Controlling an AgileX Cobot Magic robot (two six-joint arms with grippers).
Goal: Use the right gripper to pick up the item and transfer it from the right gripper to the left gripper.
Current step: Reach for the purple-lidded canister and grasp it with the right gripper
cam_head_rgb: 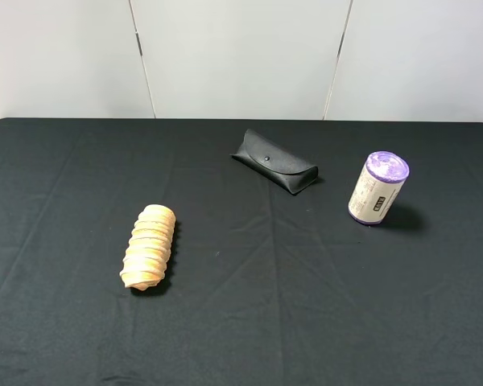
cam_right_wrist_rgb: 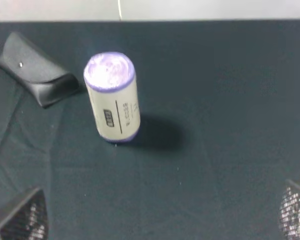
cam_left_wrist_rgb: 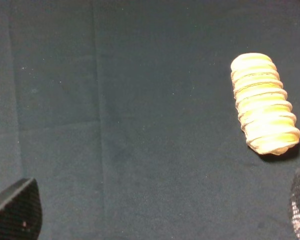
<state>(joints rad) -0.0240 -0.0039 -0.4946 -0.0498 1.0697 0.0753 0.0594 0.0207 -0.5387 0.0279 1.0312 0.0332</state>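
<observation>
The item point(cam_head_rgb: 377, 189) stood upright on one purple end on the right side of the table point(cam_head_rgb: 306, 322). It was well apart from the tan spiral piece point(cam_head_rgb: 149, 247) on the left, and near but not touching the black glasses case point(cam_head_rgb: 274, 161) behind it toward the middle. The right claw point(cam_right_wrist_rgb: 158, 215) was spread wide with nothing between its fingers, and the item stood ahead of it, clear of both fingertips. The left claw point(cam_left_wrist_rgb: 158, 210) was likewise wide open and empty, hanging over bare cloth with the spiral piece off to one side.

The item looked like a light, fairly stiff roll. Its cream label seemed smooth and probably a little slippery. Being round and tall on a small base, it would likely tip and roll if nudged from one side. The best hold appeared to be across the label, with fingers on opposite sides of the cylinder. Gripping toward one end rather than the middle would leave the other end free for the left claw at the handover. How hard the core was could not be told
</observation>
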